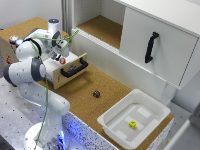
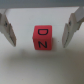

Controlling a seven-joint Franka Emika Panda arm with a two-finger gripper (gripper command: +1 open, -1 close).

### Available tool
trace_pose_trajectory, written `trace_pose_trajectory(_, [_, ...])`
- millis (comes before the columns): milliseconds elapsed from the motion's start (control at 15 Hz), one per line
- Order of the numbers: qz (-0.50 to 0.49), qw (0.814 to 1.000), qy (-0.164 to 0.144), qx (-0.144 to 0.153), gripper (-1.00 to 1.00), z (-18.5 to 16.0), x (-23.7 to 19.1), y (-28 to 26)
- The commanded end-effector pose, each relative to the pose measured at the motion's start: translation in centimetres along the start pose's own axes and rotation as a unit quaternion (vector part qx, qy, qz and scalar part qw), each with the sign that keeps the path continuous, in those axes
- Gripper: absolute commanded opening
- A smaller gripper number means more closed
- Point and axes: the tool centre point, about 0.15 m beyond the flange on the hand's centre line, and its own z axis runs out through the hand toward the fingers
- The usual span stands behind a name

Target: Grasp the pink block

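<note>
Pink block (image 2: 42, 38) below open jaws, wrist view only.

Pink block (image 2: 42, 38) below fingers (image 2: 8, 31), touching neither. Dark cube (image 1: 96, 93) on worktop (image 1: 75, 90); yellow cube (image 1: 132, 124) in tray (image 1: 111, 120).

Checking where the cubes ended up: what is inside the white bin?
Inside the white bin, the exterior view shows one yellow cube on the floor. The near wall may hide a thin strip of floor. The pink block sits elsewhere, below the open gripper fingers.
</note>
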Motion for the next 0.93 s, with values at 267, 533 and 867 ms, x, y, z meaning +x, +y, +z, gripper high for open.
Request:
trace_pose_trajectory(267, [-0.021, 1.0, -0.011, -0.008, -1.0, 2.7, 3.1, 0.9])
trace_pose_trajectory(533, [-0.01, 1.0, -0.014, -0.006, -1.0, 2.8, 2.4, 1.6])
trace_pose_trajectory(867, [0.008, 0.999, -0.003, -0.045, -1.0, 1.7, 1.1, 2.0])
